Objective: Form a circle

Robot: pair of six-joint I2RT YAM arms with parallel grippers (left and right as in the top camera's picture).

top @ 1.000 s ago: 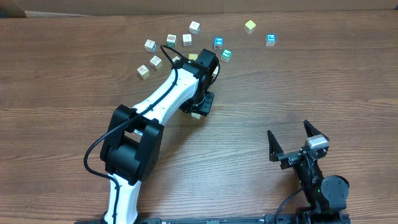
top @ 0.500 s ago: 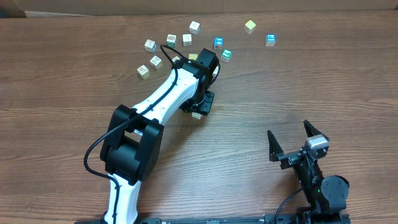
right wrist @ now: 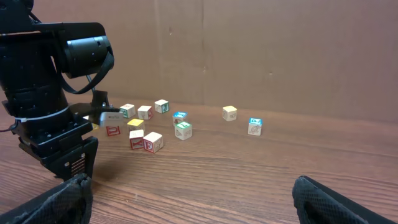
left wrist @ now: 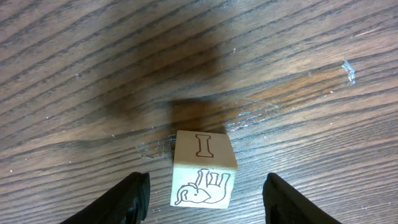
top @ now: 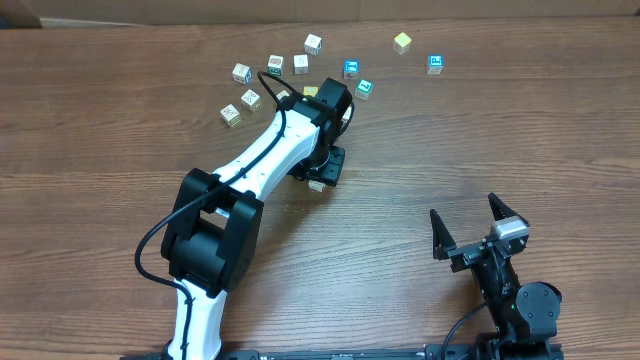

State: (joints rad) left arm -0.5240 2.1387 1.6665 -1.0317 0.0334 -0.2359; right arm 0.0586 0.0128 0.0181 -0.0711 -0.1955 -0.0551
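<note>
As I look down from overhead: my left arm (top: 262, 158) reaches across the table (top: 520, 130) and the left gripper (top: 322, 172) points down just short of the cubes.
Circle, overhead: the circle (top: 301, 63) is a loose arc of small cubes at the far middle of the table, open on the side nearest me; two stray cubes (top: 402, 42) lie off to the right.
Right gripper, overhead: the right gripper (top: 468, 225) sits parked near the front edge, fingers spread wide, nothing in them.
Step, as I judge it: one cube is being handled at the gap on the arc's near side.
Left wrist, cube: a lettered cube (left wrist: 202, 168), an elephant on top and a red I on a side face, stands flat on the wood.
Left wrist, jaws: my fingers (left wrist: 134, 196) stand either side of it, with bare wood showing on both sides, so I am partly open and grip nothing.
Left wrist only: overhead, my gripper hides most of this cube; its faces and the gaps show only here.
Right wrist: the arc appears side-on, beside my left arm.
Right wrist only: how low each cube sits; the lettered cube is hidden there.
Next move: if it belongs here, lift straight up without brushing it; if not, close squarely and carry it to the gap.
</note>
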